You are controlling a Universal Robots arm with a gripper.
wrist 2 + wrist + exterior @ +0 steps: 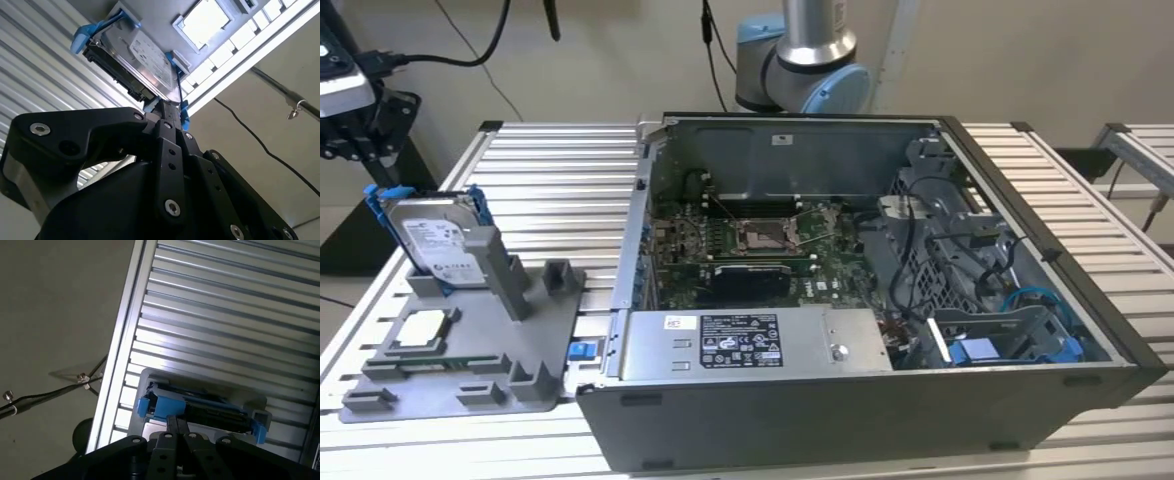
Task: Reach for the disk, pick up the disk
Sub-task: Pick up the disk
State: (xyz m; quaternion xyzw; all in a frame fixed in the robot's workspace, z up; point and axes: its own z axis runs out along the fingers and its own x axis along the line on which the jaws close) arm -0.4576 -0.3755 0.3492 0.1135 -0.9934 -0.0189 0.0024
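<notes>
The disk (438, 240) is a silver-grey hard drive with a white label in a blue bracket. It stands on edge in a slot of the grey fixture (467, 375) at the exterior view's left. In both wrist views the gripper's black fingers sit pressed together with nothing between them. My gripper (168, 111) points at the disk (145, 60) close to one blue end of its bracket. In the first wrist view the gripper (178, 423) is just short of the disk (205, 407), over its narrow edge. I see no grip on the drive.
A small square CPU chip (422, 330) lies on the same fixture beside the disk. An open computer case (854, 300) takes up the middle and the exterior view's right of the slatted metal table (547, 170). Cables (45, 392) run over the floor past the table edge.
</notes>
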